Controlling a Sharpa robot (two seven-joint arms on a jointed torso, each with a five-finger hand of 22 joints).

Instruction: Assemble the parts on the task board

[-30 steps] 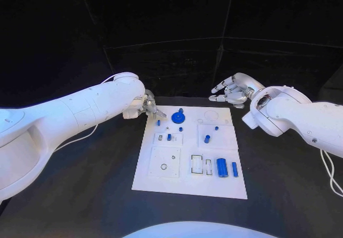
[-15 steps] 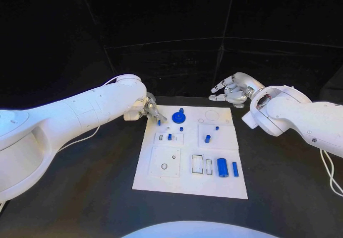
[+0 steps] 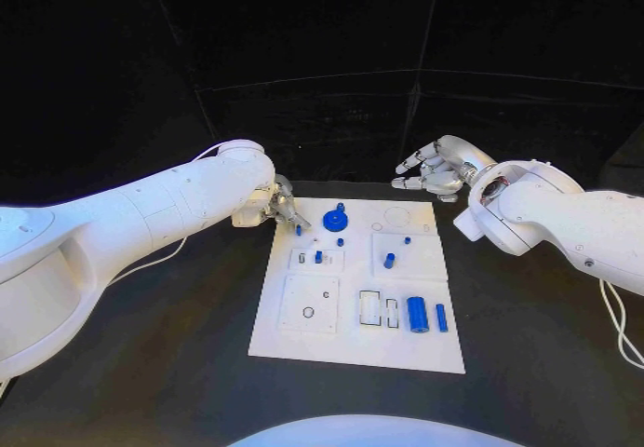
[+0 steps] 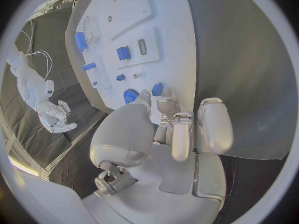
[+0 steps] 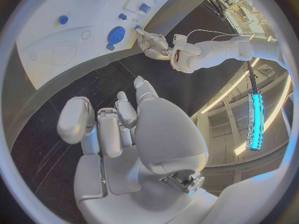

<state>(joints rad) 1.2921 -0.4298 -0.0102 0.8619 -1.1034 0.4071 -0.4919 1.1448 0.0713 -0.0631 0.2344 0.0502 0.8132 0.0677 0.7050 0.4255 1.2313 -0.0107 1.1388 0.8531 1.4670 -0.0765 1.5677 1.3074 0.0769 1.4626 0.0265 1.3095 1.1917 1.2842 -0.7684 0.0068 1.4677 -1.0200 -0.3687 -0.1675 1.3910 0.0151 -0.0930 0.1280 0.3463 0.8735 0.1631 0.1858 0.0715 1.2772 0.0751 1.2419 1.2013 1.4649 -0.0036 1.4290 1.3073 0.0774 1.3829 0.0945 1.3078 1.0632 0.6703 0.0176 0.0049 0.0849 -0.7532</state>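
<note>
Blue peg (image 3: 297, 229) upright at the task board (image 3: 309, 345) far-left corner, just beside left hand (image 3: 278, 203) fingers (image 4: 157, 104), curled near it, grip on it unclear; right hand (image 3: 432, 169) farther off beyond the far-right corner, fingers loosely curled, empty

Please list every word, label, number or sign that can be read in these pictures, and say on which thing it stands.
There is no readable text.
The task board bears only outlines and blue parts, no lettering.
The left hand and right hand bear no legible mark.
</note>
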